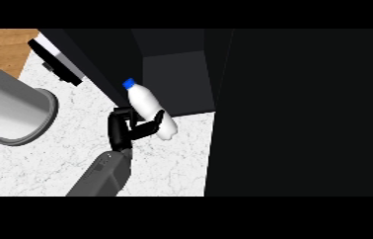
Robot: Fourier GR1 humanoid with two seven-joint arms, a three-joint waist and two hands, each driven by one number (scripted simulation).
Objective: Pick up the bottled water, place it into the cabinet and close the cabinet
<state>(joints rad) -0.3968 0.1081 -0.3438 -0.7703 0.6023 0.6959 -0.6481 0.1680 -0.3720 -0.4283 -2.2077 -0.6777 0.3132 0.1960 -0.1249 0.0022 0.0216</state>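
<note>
The bottled water (151, 108), white with a blue cap, is tilted with its cap up and to the left. My left hand (125, 129) is shut on its lower part from the left, thumb and fingers curled round it. The bottle is held just in front of the dark cabinet (178, 80), at the left edge of its opening. The cabinet's door (291, 114) stands open as a wide black panel at the right. My right hand does not show.
A large grey round pot (22, 112) stands on the white marble counter (51, 169) at the left. A black-and-white panel (55, 60) juts out at the upper left, beside a wooden surface (15, 48).
</note>
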